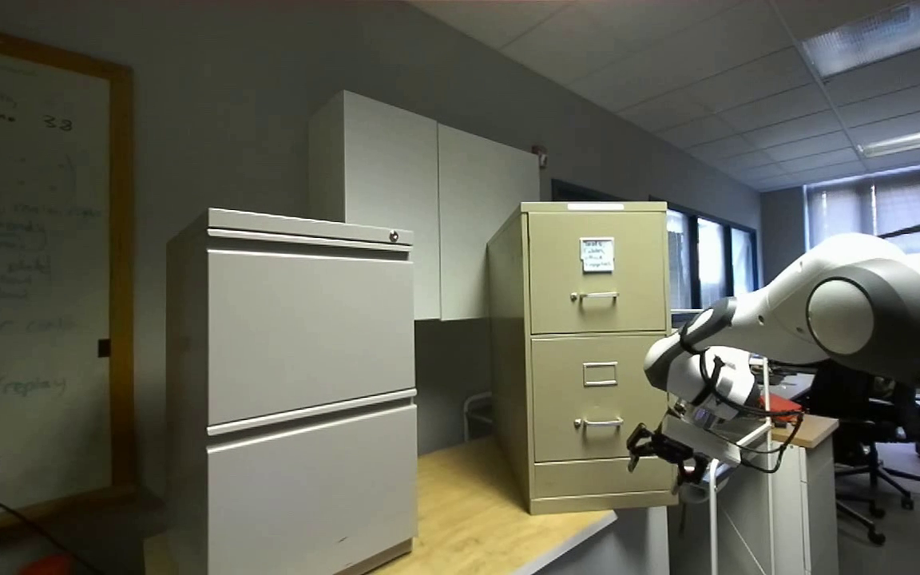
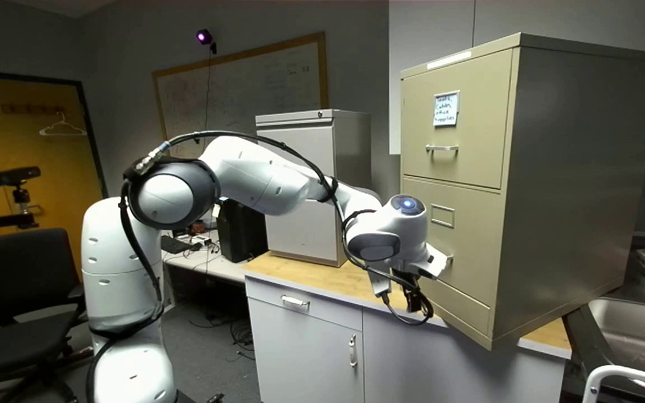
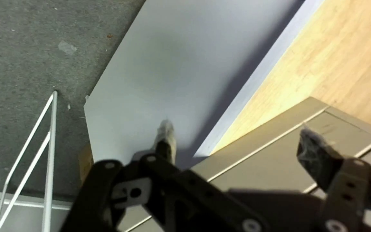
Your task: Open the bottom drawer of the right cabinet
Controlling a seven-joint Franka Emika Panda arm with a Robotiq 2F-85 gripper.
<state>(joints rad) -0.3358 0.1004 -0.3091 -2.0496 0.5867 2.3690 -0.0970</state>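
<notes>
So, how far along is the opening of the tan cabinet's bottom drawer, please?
Done: no opening yet; the bottom drawer sits shut in the tan cabinet. In hand: probably positioning; the end effector hangs open nearby, off the handle. Remaining: grasping that handle and pulling the drawer out.

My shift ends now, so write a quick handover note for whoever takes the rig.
Black two-finger gripper: open, holding nothing, near the lower front of the tall tan metal filing cabinet.
Cabinet: on the light wood countertop.
Tan metal bottom drawer: shut, with a slim silver handle.
Done: no opening yet.
Left: take the handle, then pull the drawer open.
</notes>
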